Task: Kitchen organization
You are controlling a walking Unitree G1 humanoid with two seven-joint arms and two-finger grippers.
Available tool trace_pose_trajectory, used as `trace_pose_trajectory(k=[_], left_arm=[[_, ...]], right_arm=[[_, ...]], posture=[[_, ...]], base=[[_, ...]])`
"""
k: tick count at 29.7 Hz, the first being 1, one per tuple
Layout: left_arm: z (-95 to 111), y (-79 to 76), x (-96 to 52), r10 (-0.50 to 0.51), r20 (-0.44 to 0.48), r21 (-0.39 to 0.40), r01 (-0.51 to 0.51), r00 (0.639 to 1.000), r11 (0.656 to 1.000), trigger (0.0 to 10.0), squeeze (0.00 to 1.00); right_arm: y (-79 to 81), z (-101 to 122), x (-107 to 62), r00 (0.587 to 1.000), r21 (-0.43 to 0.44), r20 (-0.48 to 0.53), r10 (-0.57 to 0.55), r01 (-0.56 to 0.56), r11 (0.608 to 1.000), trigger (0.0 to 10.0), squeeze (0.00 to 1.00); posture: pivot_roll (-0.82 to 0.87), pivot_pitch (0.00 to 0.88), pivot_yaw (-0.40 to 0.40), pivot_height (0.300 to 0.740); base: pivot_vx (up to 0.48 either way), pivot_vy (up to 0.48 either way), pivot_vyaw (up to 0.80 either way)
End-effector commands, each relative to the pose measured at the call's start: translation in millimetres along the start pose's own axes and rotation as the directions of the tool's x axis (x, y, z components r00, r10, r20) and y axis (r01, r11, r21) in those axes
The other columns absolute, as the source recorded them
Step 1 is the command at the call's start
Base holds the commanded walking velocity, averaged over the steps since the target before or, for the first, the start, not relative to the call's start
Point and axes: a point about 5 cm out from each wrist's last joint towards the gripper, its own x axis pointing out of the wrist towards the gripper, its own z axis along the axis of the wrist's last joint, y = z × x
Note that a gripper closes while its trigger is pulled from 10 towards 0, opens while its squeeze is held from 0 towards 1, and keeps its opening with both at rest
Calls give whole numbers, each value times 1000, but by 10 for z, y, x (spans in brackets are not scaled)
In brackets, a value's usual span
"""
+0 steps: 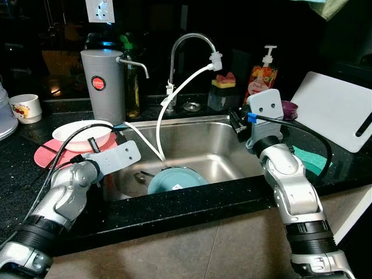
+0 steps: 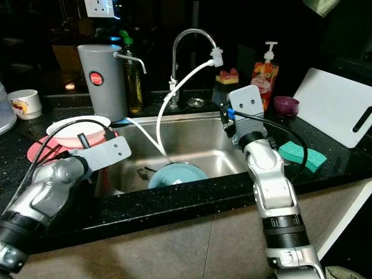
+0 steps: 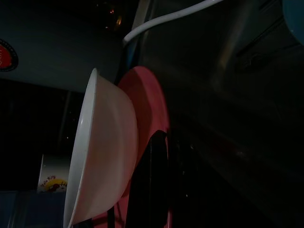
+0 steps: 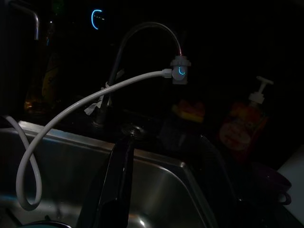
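Observation:
A white bowl (image 1: 81,132) rests on a pink plate (image 1: 46,156) on the black counter left of the sink. My left gripper (image 1: 93,144) is at the near right rim of that plate, and in the left wrist view the pink plate (image 3: 147,104) and bowl (image 3: 104,156) loom close. In the steel sink (image 1: 203,145) lies a teal plate (image 1: 174,177) beside a utensil (image 1: 139,176). My right gripper (image 1: 235,121) hovers over the sink's back right corner, shut and holding nothing.
A white hose (image 1: 174,96) loops from the faucet (image 1: 192,38) down into the sink. A grey dispenser (image 1: 103,84) and a mug (image 1: 26,107) stand at the back left. On the right are a soap bottle (image 1: 263,78), a purple cup (image 1: 289,108), a white cutting board (image 1: 337,110) and a green sponge (image 2: 302,154).

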Motion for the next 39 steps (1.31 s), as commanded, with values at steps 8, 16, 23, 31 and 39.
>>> trace_pose_trajectory(k=[8, 16, 23, 31, 39], left_arm=[[-302, -296, 10, -81, -120, -15, 80, 989, 997, 10000, 1000], [-253, -214, -94, -52, -44, -82, 49, 998, 995, 10000, 0], [400, 93, -344, 55, 365, -342, 79, 929, 936, 10000, 0], [372, 673, -608, 213, 417, -525, 43, 883, 850, 10000, 0], [-436, 1071, -746, 279, 68, -219, -259, 958, 941, 10000, 0]], right_arm=[[0, 37, -4, 1000, 0, 11, -2, 2, 1000, 10000, 0], [40, 44, 29, 1000, 7, 18, 17, -17, 1000, 10000, 0], [66, 56, 51, 999, 11, 22, 26, -27, 1000, 10000, 0], [55, 35, 24, 1000, 14, 18, 16, -16, 1000, 10000, 0], [35, 12, 8, 1000, 17, 13, 3, -3, 1000, 10000, 0]], posture=[[110, 58, -73, 740], [136, 51, -93, 740], [136, 51, -93, 740], [149, 55, -79, 740], [161, 59, -74, 740]], base=[[0, 0, 0], [0, 0, 0], [0, 0, 0], [0, 0, 0], [0, 0, 0]])
